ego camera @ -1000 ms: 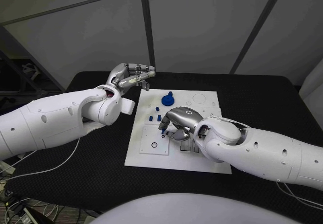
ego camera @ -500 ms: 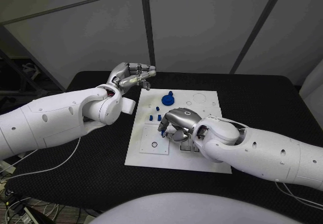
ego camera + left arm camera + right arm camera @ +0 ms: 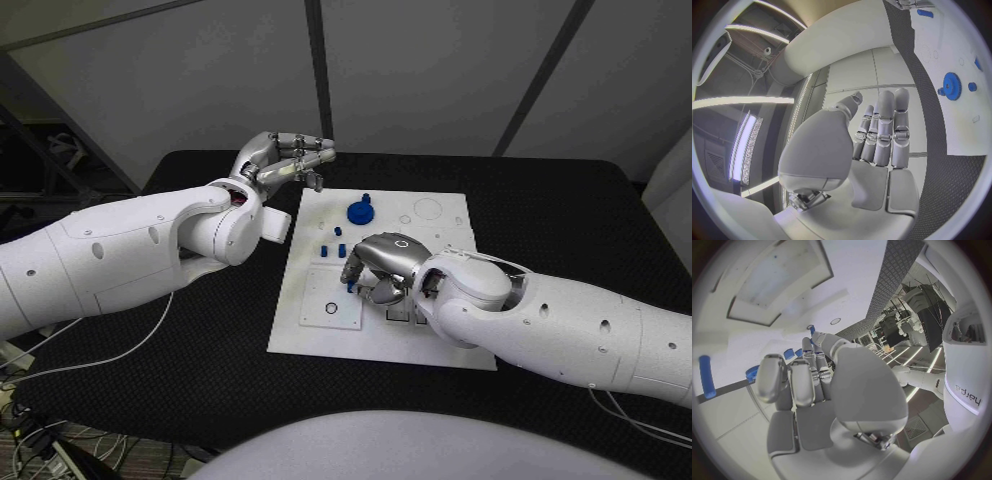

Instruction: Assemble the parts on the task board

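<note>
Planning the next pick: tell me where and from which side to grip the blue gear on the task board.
Take the blue gear by its toothed rim, coming straight down from above. It lies flat on the task board, so only the rim and the small knob at its far edge offer purchase. The left hand, raised beyond the board's far left corner, looks nearer; the right hand is busy mid-board.

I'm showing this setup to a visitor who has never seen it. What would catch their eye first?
Probably the right hand, curled low over the middle of the white task board beside some small blue parts. Next, the left hand, raised off the board's far left corner, and the blue gear near the board's far edge.
</note>
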Action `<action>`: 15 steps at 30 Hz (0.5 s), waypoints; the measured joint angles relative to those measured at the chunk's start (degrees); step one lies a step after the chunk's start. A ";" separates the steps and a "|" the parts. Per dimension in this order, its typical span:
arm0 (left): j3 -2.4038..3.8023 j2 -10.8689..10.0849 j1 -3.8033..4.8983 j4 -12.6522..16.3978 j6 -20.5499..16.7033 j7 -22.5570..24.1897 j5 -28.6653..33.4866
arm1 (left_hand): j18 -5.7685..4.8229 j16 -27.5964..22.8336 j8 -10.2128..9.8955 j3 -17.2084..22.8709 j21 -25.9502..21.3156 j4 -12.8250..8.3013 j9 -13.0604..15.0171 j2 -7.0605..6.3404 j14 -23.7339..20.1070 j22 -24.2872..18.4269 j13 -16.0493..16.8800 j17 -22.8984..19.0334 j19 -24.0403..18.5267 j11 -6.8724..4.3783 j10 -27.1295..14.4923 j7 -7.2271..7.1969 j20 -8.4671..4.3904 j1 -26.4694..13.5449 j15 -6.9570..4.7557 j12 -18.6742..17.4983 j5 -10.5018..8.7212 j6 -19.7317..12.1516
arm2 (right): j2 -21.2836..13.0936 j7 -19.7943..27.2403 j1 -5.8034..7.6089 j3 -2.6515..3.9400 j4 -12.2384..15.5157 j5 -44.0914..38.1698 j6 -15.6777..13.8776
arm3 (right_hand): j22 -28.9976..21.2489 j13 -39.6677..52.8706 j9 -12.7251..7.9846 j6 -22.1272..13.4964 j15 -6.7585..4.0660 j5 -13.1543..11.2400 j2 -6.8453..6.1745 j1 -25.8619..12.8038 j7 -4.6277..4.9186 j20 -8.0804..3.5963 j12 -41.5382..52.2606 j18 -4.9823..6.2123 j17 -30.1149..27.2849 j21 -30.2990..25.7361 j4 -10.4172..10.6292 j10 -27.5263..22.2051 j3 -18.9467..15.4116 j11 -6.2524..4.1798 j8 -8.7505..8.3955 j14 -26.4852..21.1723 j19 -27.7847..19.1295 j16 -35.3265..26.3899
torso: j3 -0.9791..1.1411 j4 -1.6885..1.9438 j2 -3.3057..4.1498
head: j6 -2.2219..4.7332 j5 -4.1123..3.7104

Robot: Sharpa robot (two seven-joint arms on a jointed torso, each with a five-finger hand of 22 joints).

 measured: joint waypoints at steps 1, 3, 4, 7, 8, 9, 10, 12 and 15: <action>0.00 0.00 0.00 0.00 0.00 0.00 0.00 | 0.00 0.00 0.00 0.00 0.00 0.00 0.00 0.00 0.00 0.00 0.00 0.00 0.00 0.00 0.00 0.00 0.00 0.00 0.00 0.00 0.00 0.00 | 0.00 -0.04 0.00 -0.01 -0.03 -0.02 0.06 | 0.00 0.00 0.00 0.00 0.00 0.00 0.00 0.00 0.00 0.00 0.00 0.00 0.00 0.00 0.00 0.00 0.00 0.00 -0.09 0.00 0.00 0.00 | 0.00 0.00 0.00 | -0.03 0.00; 0.00 0.00 0.00 -0.01 0.01 0.00 0.00 | 0.00 0.00 0.00 0.00 0.00 0.00 0.00 0.00 0.00 0.00 0.00 0.00 0.00 0.00 0.00 0.00 0.00 0.00 0.00 0.00 0.00 0.00 | 0.00 -0.12 0.00 -0.01 -0.12 -0.06 0.14 | 0.00 0.00 0.00 -0.01 0.00 0.00 0.00 0.00 0.00 0.00 -0.12 0.00 0.00 0.00 0.00 0.00 0.00 0.00 -0.12 0.00 0.00 0.00 | 0.00 0.00 0.00 | -0.05 0.00; 0.00 0.00 0.00 -0.01 0.02 0.00 0.00 | 0.00 0.00 0.00 0.00 0.00 0.00 0.00 0.00 0.00 0.00 0.00 0.00 0.00 0.00 0.00 0.00 0.00 0.00 0.00 0.00 0.00 0.00 | 0.00 -0.17 0.00 -0.01 -0.21 -0.10 0.19 | 0.00 0.00 -0.01 -0.01 0.00 -0.01 0.00 0.00 -0.01 0.00 -0.13 0.00 0.00 0.00 0.00 -0.01 0.00 0.00 -0.13 0.00 0.00 0.00 | 0.00 0.00 0.00 | -0.08 -0.02; 0.00 0.00 0.00 -0.02 0.04 0.00 0.00 | 0.00 0.00 0.00 0.00 0.00 0.00 0.00 0.00 0.00 0.01 0.00 0.00 0.00 0.00 0.00 0.00 0.00 0.00 0.00 0.00 0.00 0.00 | 0.00 -0.33 0.00 -0.04 -0.41 -0.20 0.36 | 0.00 -0.01 -0.01 -0.01 0.00 -0.10 0.00 0.00 -0.01 0.00 -0.15 0.00 0.00 0.00 0.00 -0.01 0.00 0.00 -0.14 0.00 0.00 0.00 | 0.00 0.00 0.00 | -0.10 -0.03; 0.00 0.00 0.00 -0.02 0.05 0.00 0.00 | 0.00 0.00 0.00 0.00 0.00 0.00 0.00 0.00 0.00 0.00 0.00 0.00 0.00 0.00 0.00 0.00 0.00 0.00 0.00 0.00 0.00 0.00 | 0.02 -0.39 0.00 -0.08 -0.47 -0.25 0.45 | 0.00 -0.01 -0.01 -0.01 0.00 -0.10 0.00 0.00 -0.01 0.00 -0.16 0.00 0.00 0.00 0.00 -0.01 0.00 0.00 -0.14 0.00 0.00 0.00 | 0.00 0.00 0.00 | -0.12 -0.03; 0.00 0.00 0.00 -0.02 0.06 0.00 0.00 | 0.00 0.00 0.00 0.00 0.00 0.00 0.00 0.00 0.00 0.01 0.00 0.00 0.00 0.00 0.00 0.00 0.00 0.00 0.00 0.00 0.00 0.00 | 0.04 -0.43 0.00 -0.10 -0.51 -0.29 0.50 | 0.00 -0.01 -0.01 -0.01 0.00 -0.10 0.00 0.00 -0.01 0.00 -0.08 0.00 -0.06 0.00 0.00 -0.01 -0.01 0.00 -0.14 0.00 0.00 0.00 | 0.00 0.00 0.00 | -0.13 -0.03; 0.00 0.00 0.00 -0.02 0.06 0.00 0.00 | 0.00 0.00 0.00 0.00 0.00 0.00 0.00 0.00 0.00 0.00 0.00 0.01 0.00 0.00 0.00 0.00 0.00 0.00 0.00 0.00 0.00 0.00 | 0.06 -0.47 0.00 -0.10 -0.54 -0.33 0.53 | 0.00 -0.01 -0.01 -0.02 0.00 -0.10 0.00 0.00 -0.01 0.00 0.01 0.00 -0.15 0.00 0.00 -0.01 -0.01 0.00 -0.14 0.00 0.00 0.00 | 0.00 0.00 0.00 | -0.13 -0.03; 0.00 0.00 0.00 -0.03 0.08 0.00 0.00 | 0.00 0.00 0.00 0.00 0.00 0.00 0.00 0.00 0.00 0.01 0.00 0.01 0.00 0.00 0.00 0.00 0.00 0.00 0.00 0.00 0.00 0.00 | 0.16 -0.54 0.00 -0.10 -0.62 -0.45 0.62 | 0.00 -0.01 -0.01 -0.02 0.00 -0.10 0.00 0.00 -0.02 0.00 0.08 0.00 -0.20 0.00 0.00 -0.01 -0.01 0.01 -0.15 0.00 0.00 0.00 | 0.00 0.00 0.00 | -0.13 -0.01; 0.00 0.00 0.00 -0.04 0.10 0.00 0.00 | 0.00 0.00 0.00 0.00 0.00 0.00 0.00 0.00 0.00 0.01 0.00 0.01 0.00 0.00 0.00 0.00 0.00 0.00 0.00 0.00 0.00 0.00 | 0.25 -0.58 0.06 -0.24 -0.66 -0.57 0.67 | 0.00 -0.02 0.01 -0.02 0.00 -0.10 -0.08 -0.08 -0.02 0.00 0.10 0.00 -0.20 0.00 0.00 -0.01 0.00 0.01 -0.15 0.00 0.00 0.00 | -0.01 0.00 0.00 | -0.13 0.06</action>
